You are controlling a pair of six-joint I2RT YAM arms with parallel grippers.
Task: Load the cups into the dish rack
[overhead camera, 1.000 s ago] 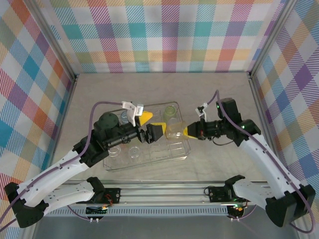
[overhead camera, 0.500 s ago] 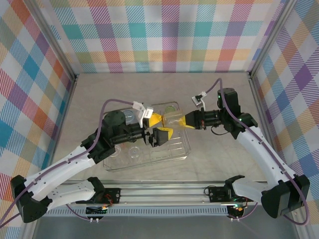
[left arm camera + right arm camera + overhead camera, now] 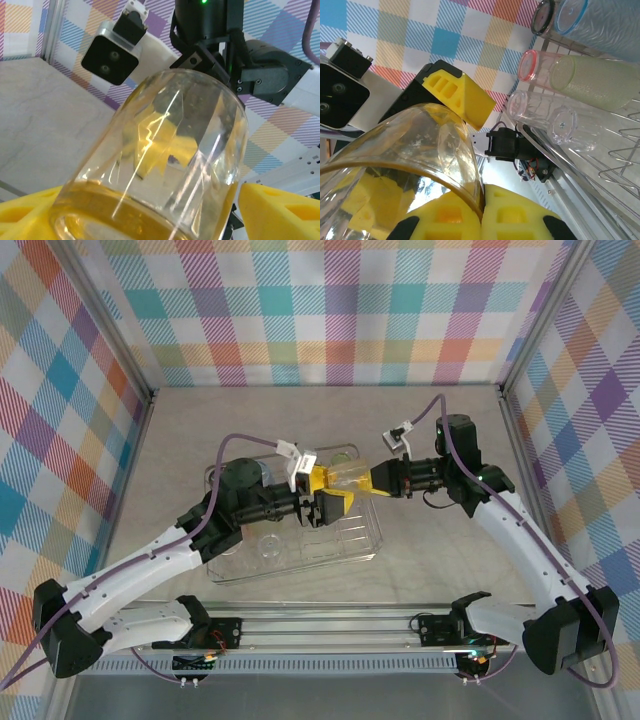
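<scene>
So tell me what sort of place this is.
Likely a robot test cell rather than a kitchen: checked walls box it in, a left arm and right arm are bolted to a rail, and a rack of cups sits on the table.

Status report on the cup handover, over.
Right gripper shut on orange-tinted cup rim. Left gripper fingers straddling its base, grip unclear. Cup held above dish rack. No obstruction seen.

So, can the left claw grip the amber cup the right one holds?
Likely yes: the amber cup, pinched at its rim by the right claw, lies between the left claw's open fingers.
</scene>
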